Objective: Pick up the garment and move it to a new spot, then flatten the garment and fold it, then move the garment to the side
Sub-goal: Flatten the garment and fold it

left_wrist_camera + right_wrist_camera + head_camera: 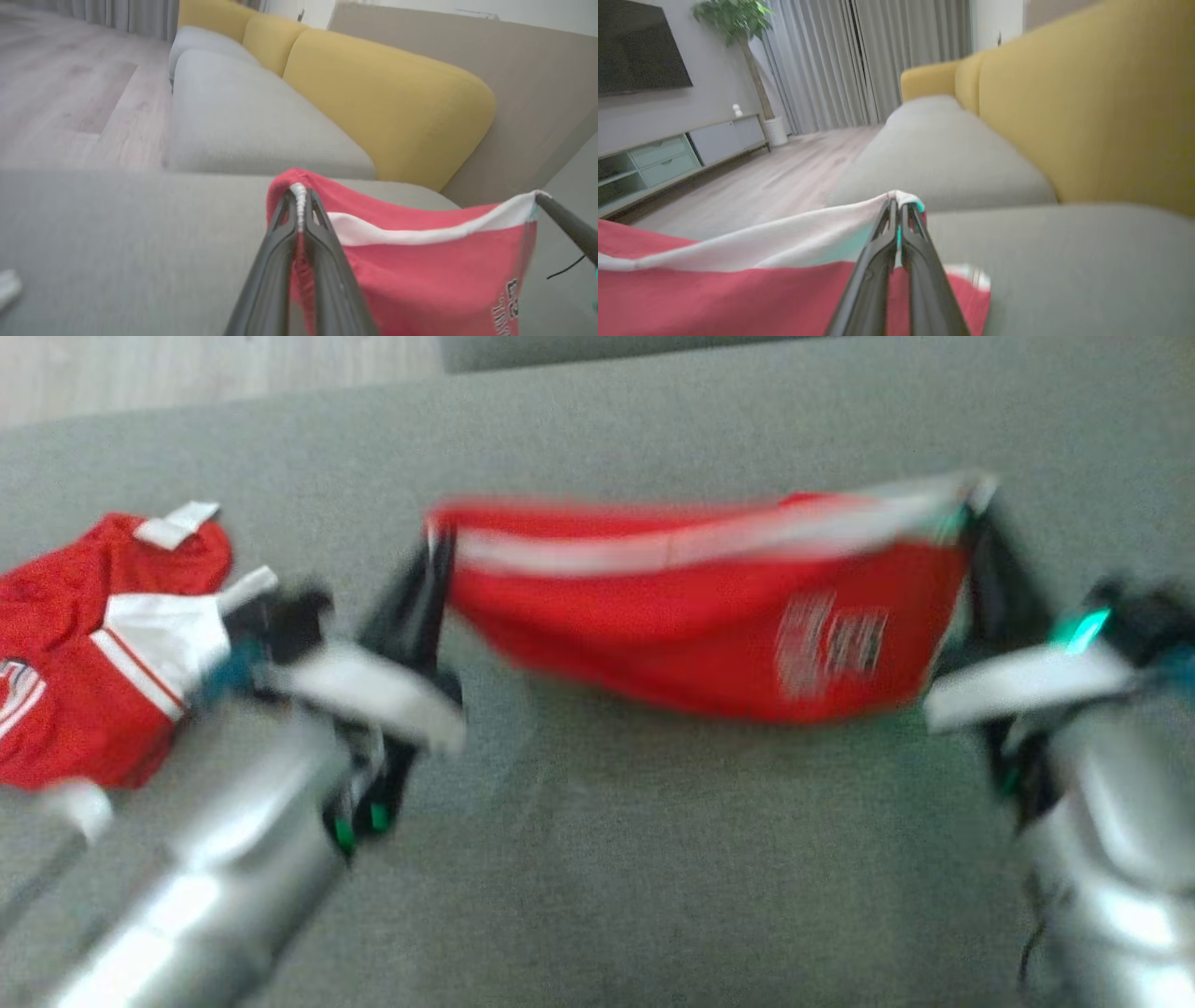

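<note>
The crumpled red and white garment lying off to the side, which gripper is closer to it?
Left. The left gripper holds the stretched garment at the corner beside that heap; the right gripper pinches the far corner.

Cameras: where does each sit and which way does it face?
Head view: on the head, looking down at the sofa seat; both forearms show, left gripper and right gripper hold the red garment between them.
Left wrist view: left wrist, facing the yellow backrest past its own shut fingers.
Right wrist view: right wrist, facing the curtains past its own shut fingers.
Shared: all see the garment.
</note>
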